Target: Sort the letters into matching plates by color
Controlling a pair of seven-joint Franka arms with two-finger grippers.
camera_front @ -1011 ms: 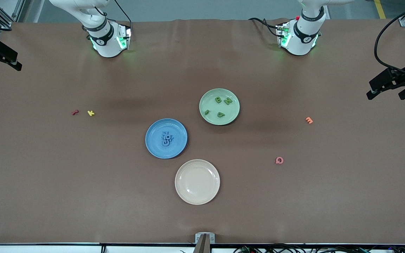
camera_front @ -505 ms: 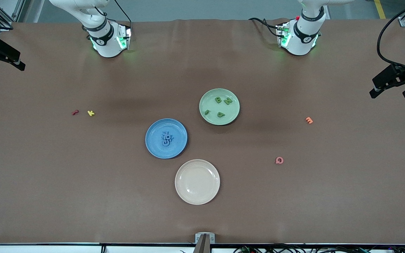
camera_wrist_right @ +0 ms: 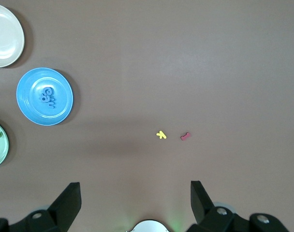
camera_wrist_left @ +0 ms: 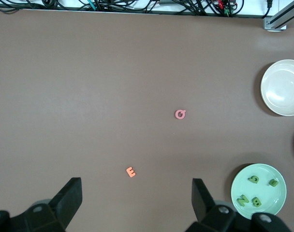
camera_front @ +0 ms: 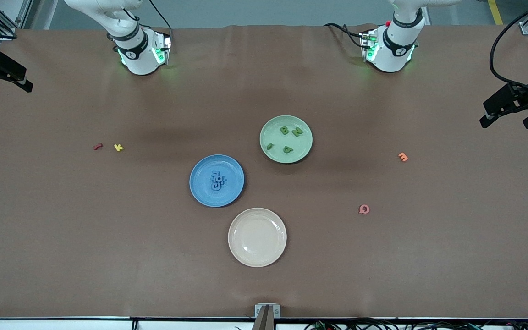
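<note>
Resting in the blue plate [camera_front: 217, 180], the four blue letters [camera_front: 217, 180] sit bunched in a tight overlapping heap at its middle; only an O and a C can be made out. Four green letters [camera_front: 287, 138] lie spread apart in the green plate [camera_front: 286, 139], which stands farther from the front camera, toward the left arm's end; B and N are readable among them. A cream plate [camera_front: 257, 237], nearest the camera, holds nothing.

Loose on the table [camera_front: 62, 238] lie an orange E [camera_front: 403, 156], a pink Q [camera_front: 364, 209], a yellow K [camera_front: 118, 147] and a red letter [camera_front: 98, 146].

Both arms wait high over opposite table ends, left gripper [camera_wrist_left: 137, 195] and right gripper [camera_wrist_right: 135, 199] with jaws spread wide, holding nothing.
</note>
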